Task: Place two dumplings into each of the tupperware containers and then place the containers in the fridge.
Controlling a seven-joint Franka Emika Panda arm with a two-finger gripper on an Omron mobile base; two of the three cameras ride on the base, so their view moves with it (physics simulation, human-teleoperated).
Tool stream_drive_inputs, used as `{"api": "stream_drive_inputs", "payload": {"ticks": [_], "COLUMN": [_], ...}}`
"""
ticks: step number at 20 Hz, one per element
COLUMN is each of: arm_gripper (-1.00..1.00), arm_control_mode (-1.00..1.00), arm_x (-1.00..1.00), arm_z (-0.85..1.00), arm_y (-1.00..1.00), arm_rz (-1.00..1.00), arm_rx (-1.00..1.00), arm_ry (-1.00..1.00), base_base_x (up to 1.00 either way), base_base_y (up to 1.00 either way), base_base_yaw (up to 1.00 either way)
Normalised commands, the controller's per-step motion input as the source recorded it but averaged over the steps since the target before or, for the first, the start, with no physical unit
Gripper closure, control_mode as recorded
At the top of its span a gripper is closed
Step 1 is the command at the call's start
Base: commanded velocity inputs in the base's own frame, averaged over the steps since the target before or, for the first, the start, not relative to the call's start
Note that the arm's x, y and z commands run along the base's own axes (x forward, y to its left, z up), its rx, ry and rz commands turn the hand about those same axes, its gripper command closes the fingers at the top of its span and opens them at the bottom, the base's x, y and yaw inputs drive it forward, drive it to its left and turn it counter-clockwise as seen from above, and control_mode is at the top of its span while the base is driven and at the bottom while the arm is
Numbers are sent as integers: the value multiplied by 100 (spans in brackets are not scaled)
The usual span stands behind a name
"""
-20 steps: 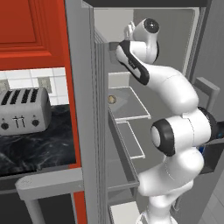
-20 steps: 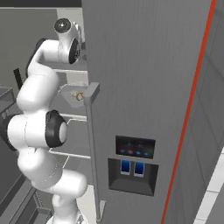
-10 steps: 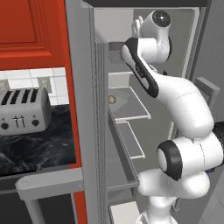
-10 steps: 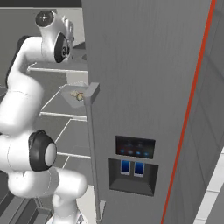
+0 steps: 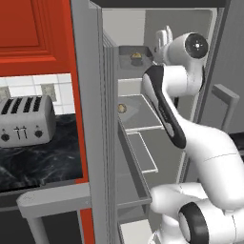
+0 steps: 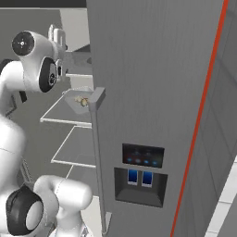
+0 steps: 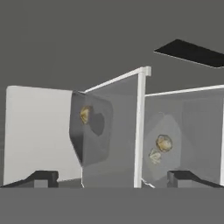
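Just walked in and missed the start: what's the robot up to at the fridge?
The arm is drawing back out of the open fridge with its gripper open and holding nothing. Two tupperware containers sit on shelves inside: the darker container on one, the lighter container on another, with dumplings in them. From the look of it, both containers are already in the fridge.

A: The fridge (image 6: 152,83) door looks like matt grey metal, smooth all over.
B: The toaster (image 5: 26,121) is brushed silvery metal; the desk (image 5: 43,162) is glossy black marble, and the cabinets (image 5: 35,33) red lacquer.
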Motion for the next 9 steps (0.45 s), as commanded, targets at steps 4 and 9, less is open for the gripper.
{"api": "stream_drive_inputs", "payload": {"ticks": [4,9], "arm_gripper": [-100,-100], "arm_control_mode": [-100,-100], "arm_x": [-100,-100], "arm_z": [0,0], "arm_y": [-20,-16], "arm_rz": [-2,-1], "arm_rx": [0,0], "arm_ry": [-2,-8], "base_base_x": [0,0], "base_base_y": [0,0], "base_base_yaw": [0,0]}}
